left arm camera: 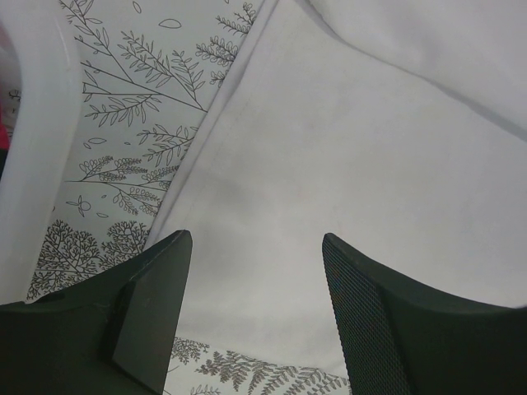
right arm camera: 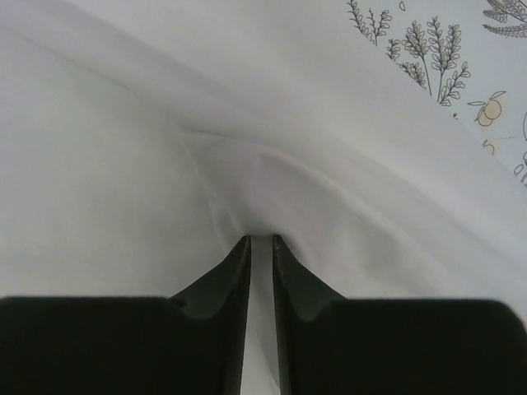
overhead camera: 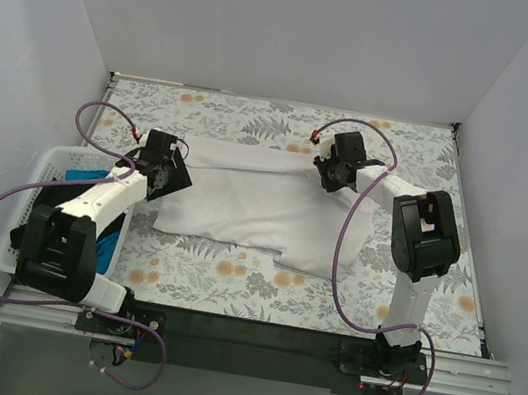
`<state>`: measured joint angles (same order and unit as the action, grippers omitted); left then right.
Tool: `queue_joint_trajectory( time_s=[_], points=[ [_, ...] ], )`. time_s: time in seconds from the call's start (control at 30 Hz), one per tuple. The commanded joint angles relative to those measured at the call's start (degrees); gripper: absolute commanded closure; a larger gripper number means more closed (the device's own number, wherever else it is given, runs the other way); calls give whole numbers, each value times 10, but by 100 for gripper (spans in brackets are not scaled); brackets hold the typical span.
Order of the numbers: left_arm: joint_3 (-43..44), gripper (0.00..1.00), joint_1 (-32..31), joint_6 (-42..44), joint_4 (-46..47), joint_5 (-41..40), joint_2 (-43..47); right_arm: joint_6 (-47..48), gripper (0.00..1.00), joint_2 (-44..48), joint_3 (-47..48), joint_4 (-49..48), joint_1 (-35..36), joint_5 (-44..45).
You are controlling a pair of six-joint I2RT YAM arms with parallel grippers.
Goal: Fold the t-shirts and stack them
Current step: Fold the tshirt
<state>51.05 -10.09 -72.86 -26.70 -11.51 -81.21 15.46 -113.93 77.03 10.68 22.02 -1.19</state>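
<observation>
A white t-shirt (overhead camera: 252,206) lies partly folded across the middle of the floral tablecloth (overhead camera: 231,273). My left gripper (overhead camera: 169,174) hovers over the shirt's left edge, open, with nothing between its fingers; in the left wrist view the gripper (left arm camera: 257,239) frames flat white cloth (left arm camera: 354,148). My right gripper (overhead camera: 334,174) is at the shirt's far right corner. In the right wrist view the gripper (right arm camera: 261,239) stands almost shut, with a fold of white cloth (right arm camera: 123,164) running between its fingers and wrinkles converging at their tips. A bright blue t-shirt (overhead camera: 113,238) lies in the basket.
A white slotted basket (overhead camera: 37,190) stands at the table's left edge, its rim (left arm camera: 33,164) close beside my left gripper. Purple cables loop from both arms. White walls enclose the table on three sides. Bare tablecloth (right arm camera: 486,82) shows to the right of the shirt.
</observation>
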Motion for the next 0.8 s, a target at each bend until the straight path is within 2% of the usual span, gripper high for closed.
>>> queue_joint_trajectory(
  time_s=[0.0, 0.43, 0.77],
  points=[
    [5, 37, -1, 5, 8, 0, 11, 8, 77, 20, 0, 9, 2, -34],
    [5, 37, -1, 6, 9, 4, 11, 4, 73, 14, -3, 19, 3, -76],
    [5, 37, 0, 8, 9, 4, 10, 4, 72, 17, -3, 20, 28, -35]
  ],
)
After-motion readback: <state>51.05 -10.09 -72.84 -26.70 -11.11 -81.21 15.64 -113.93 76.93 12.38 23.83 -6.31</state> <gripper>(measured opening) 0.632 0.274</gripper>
